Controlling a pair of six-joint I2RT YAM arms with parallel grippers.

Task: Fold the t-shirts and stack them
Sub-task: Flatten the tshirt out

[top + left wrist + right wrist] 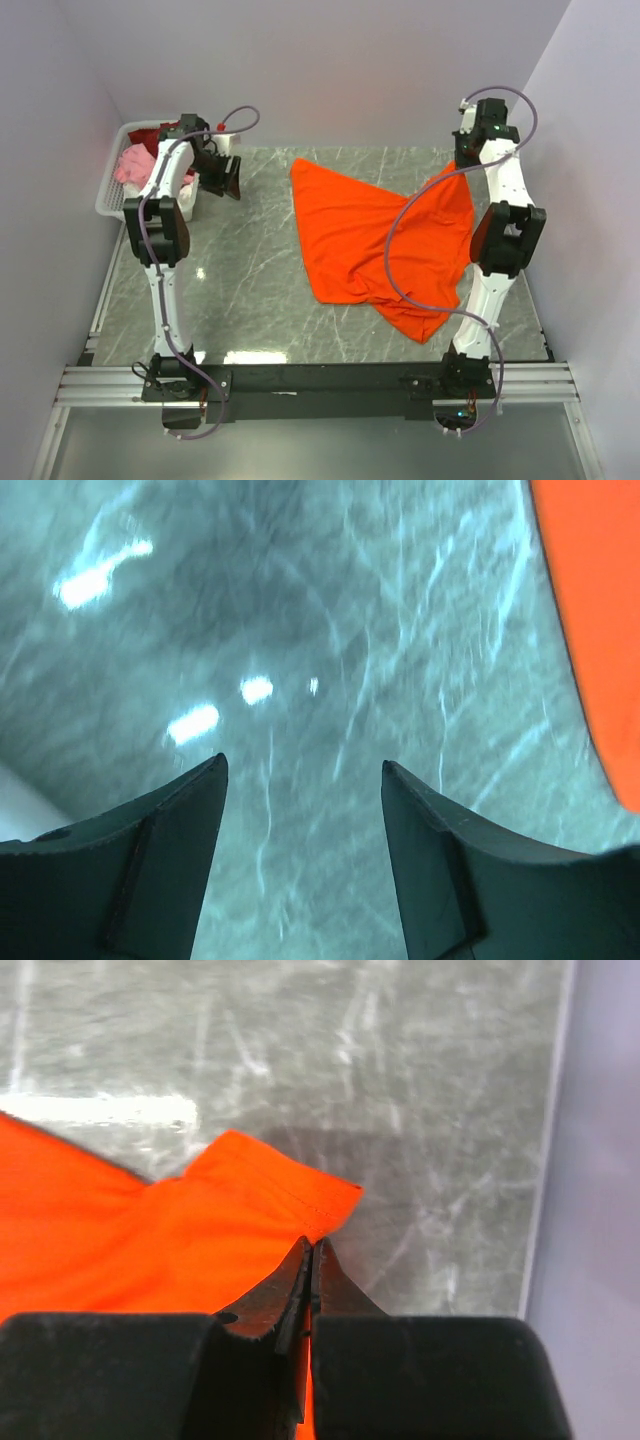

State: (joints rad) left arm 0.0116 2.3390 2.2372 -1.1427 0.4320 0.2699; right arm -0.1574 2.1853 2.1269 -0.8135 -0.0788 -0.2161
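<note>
A bright orange t-shirt [370, 235] lies crumpled across the right half of the marble table, one corner lifted toward the back right. My right gripper [462, 160] is shut on that corner; in the right wrist view the orange cloth [180, 1240] is pinched between the closed fingertips [322, 1260]. My left gripper [228, 178] is open and empty, held above bare marble at the back left; the shirt's edge [600, 630] shows at the right of its view. Pink [133, 166] and dark red [150, 134] shirts lie in the basket.
A white slotted plastic basket [108, 192] stands at the back left corner beside the left arm. White walls close in the table on the left, back and right. The table's right edge [548, 1160] is close to the right gripper.
</note>
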